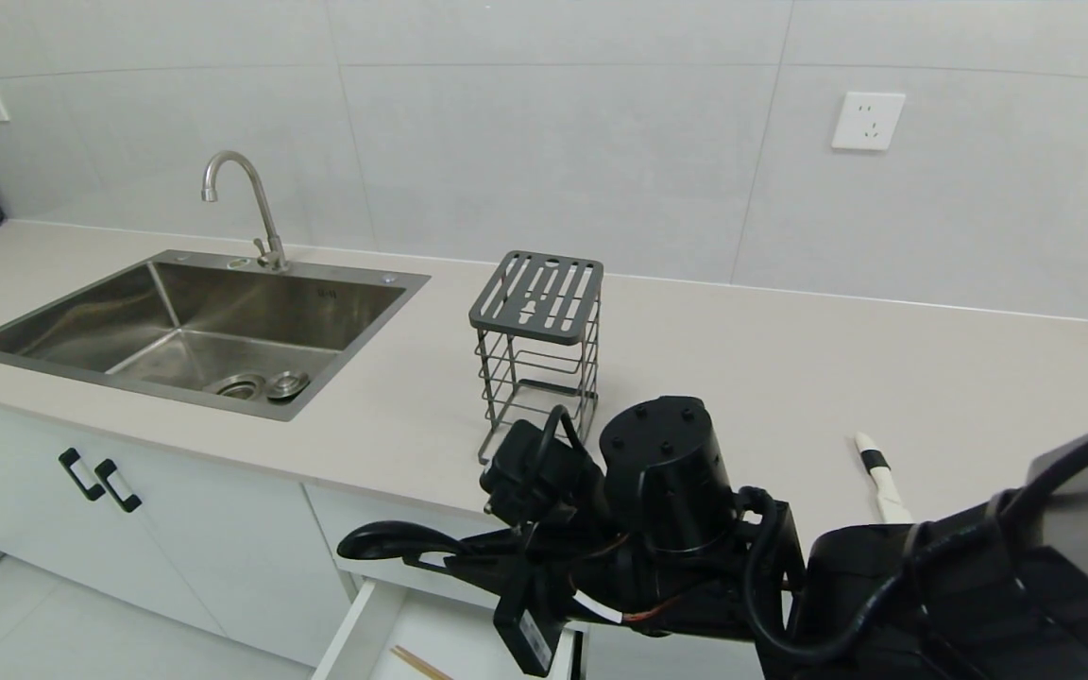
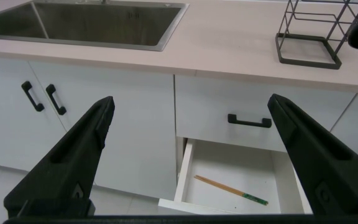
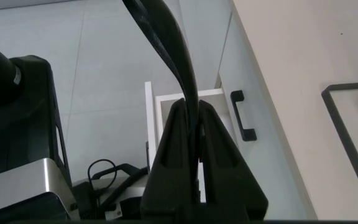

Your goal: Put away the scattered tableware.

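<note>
Right claw (image 3: pixel 191 115) is clamped on the black spoon (image 1: pixel 393 540), handle between the fingers, bowl jutting out over the open drawer (image 2: pixel 229 165). Left claw (image 2: pixel 191 102) is wide apart, facing the drawer, where a pair of chopsticks lies. A white utensil (image 1: pixel 876 470) lies on the counter (image 1: pixel 742 378), well apart from both.

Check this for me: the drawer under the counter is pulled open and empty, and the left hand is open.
One thing is wrong: the drawer is not empty. The left wrist view shows a pair of wooden chopsticks lying on its floor. The rest holds: the drawer is pulled open and the left hand is open, with its fingers spread wide.
</note>
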Available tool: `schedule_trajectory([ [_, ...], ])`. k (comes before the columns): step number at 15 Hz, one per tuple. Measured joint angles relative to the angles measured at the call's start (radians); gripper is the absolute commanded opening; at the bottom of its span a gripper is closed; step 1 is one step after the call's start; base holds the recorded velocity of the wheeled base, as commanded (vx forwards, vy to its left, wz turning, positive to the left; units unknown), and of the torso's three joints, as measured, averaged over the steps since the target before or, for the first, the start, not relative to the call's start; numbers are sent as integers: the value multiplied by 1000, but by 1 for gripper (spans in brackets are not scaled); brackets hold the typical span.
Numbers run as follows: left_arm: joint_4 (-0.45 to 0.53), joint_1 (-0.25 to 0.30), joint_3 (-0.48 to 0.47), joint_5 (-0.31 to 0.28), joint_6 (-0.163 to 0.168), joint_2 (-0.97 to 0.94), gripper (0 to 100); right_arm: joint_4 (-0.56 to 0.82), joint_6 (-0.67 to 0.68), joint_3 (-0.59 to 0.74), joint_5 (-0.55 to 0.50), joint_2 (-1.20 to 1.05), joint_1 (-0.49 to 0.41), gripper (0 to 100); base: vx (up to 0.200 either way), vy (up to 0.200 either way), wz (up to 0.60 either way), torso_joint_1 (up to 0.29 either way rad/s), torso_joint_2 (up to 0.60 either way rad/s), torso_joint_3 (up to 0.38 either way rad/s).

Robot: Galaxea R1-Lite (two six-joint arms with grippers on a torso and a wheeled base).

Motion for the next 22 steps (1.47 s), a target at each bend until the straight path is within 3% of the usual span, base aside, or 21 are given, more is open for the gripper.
schedule_trajectory([
  [4,0,0,0,0,0,0,100,37,-1,-51,6,36,-4,0,0,0,0,0,0,0],
  [12,0,0,0,0,0,0,100,97,6,-171,6,96,-5,0,0,0,0,-155,310,150],
  [22,1,0,0,0,0,0,100,108,7,-184,6,110,-2,0,0,0,0,-238,468,224],
])
